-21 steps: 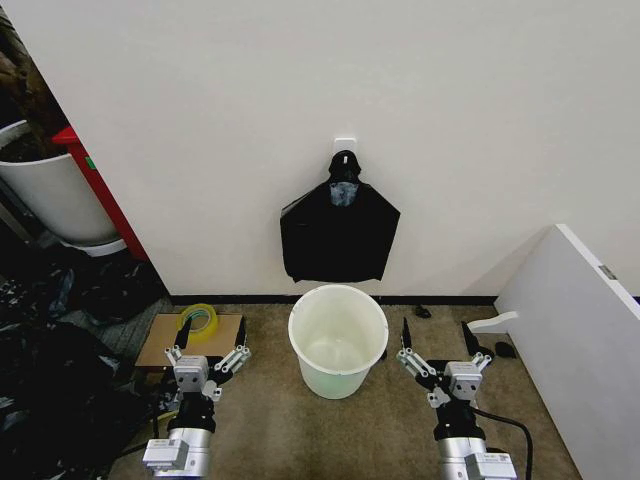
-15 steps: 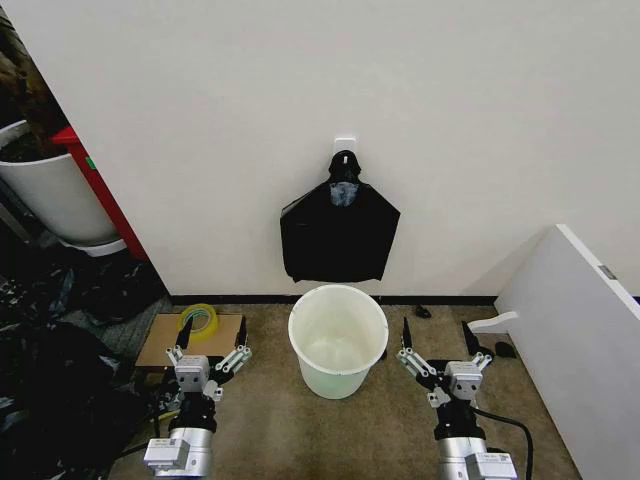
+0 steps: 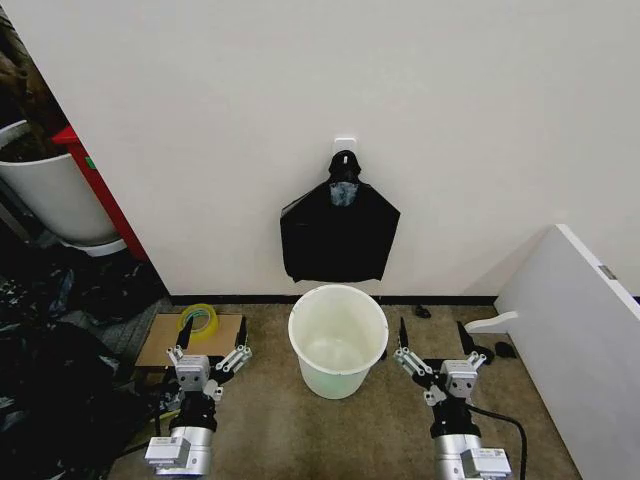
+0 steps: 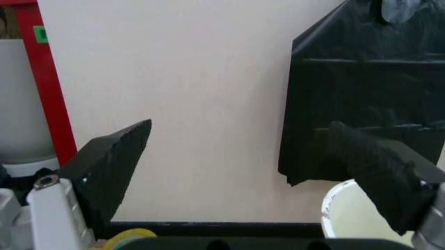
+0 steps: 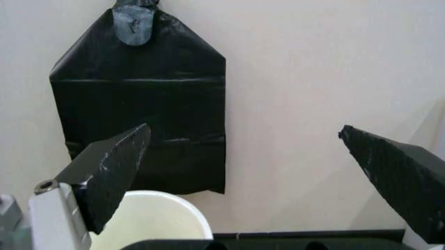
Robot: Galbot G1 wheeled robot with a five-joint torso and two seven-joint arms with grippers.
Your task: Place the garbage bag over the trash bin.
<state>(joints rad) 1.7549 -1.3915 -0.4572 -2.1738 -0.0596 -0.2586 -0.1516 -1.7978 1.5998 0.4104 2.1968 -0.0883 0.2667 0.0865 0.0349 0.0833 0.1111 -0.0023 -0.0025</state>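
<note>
Garbage bag (image 3: 338, 232) hangs flat on the far wall from a small white hook (image 3: 344, 146), gathered to a point at the top, directly above and behind the trash bin (image 3: 338, 340). We see the bin standing upright on the carpet, unlined, with nothing in it, so the bag is not yet taken.

Left gripper (image 3: 208, 350) sits low, near-left of the bin, fingers spread apart, nothing held. Right gripper (image 3: 432, 345) sits near-right of the bin, fingers also spread wide, nothing held. Both wrist views look straight at the wall with the bag off to one side, partly behind a finger.

Change over the last half second or so: right gripper has shifted slightly left, toward the bin; left gripper and bag look unchanged. We read that as the start of a reach for the bag, still very early.

Further out: yellow tape roll (image 3: 198, 320) on a cardboard sheet (image 3: 190, 339) at left, large white tub (image 3: 52, 192) and red panel (image 3: 98, 190) far left, white board (image 3: 578, 340) at right.

No brand, label or writing we can read on any of it
</note>
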